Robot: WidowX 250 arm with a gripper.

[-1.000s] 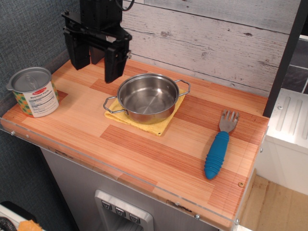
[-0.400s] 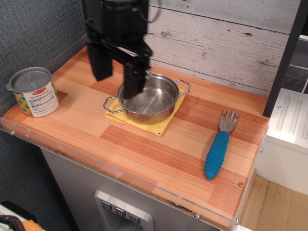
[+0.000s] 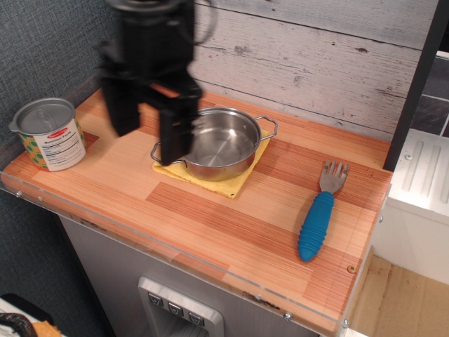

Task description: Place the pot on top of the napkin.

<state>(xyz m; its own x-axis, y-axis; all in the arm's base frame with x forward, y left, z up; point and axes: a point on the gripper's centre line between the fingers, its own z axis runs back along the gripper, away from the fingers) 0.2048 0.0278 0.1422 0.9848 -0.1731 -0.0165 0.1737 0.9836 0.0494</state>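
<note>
The shiny steel pot [image 3: 221, 144] stands upright on the yellow napkin [image 3: 223, 181] near the middle of the wooden counter. The napkin's edges show at the pot's front and right. My black gripper [image 3: 149, 133] is open and empty. It hangs just left of the pot, blurred by motion. Its right finger [image 3: 175, 135] covers the pot's left rim and left handle. I cannot tell whether it touches the pot. Its left finger [image 3: 125, 112] is over bare wood.
A tin can with a colourful label [image 3: 49, 133] stands at the counter's left edge. A fork with a blue handle [image 3: 320, 213] lies at the right. A plank wall runs along the back. The counter's front edge [image 3: 175, 256] has a clear strip.
My gripper swung from the back left to over the pot, then came left to the pot's left side. The pot and napkin have not moved.
</note>
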